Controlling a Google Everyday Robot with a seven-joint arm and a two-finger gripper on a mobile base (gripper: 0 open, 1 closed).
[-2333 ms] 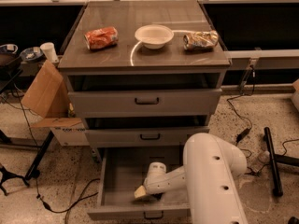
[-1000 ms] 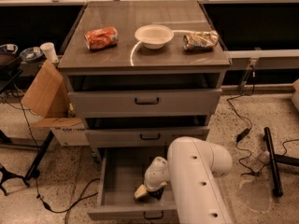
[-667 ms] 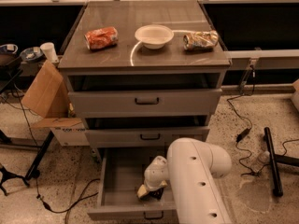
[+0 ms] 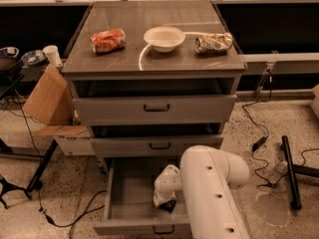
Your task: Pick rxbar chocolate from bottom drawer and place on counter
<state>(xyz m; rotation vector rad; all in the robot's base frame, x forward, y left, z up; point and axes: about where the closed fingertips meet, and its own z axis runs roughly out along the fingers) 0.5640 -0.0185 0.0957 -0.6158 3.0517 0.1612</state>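
Since the bottom drawer stands pulled out, my arm reaches down into it, end effector low over its floor, near the middle. A dark shape touches its tip, likely the rxbar chocolate. Whether I am gripping it, I cannot tell. The worktop above awaits the bar. Against 2.3 s ago, the end effector sits slightly further right. The orange can and bowl are unmoved.

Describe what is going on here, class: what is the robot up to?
The robot's arm reaches down into the open bottom drawer, with its gripper low inside it. The counter holds an orange can, a white bowl and a gold-silver can; the rxbar chocolate is not on it.
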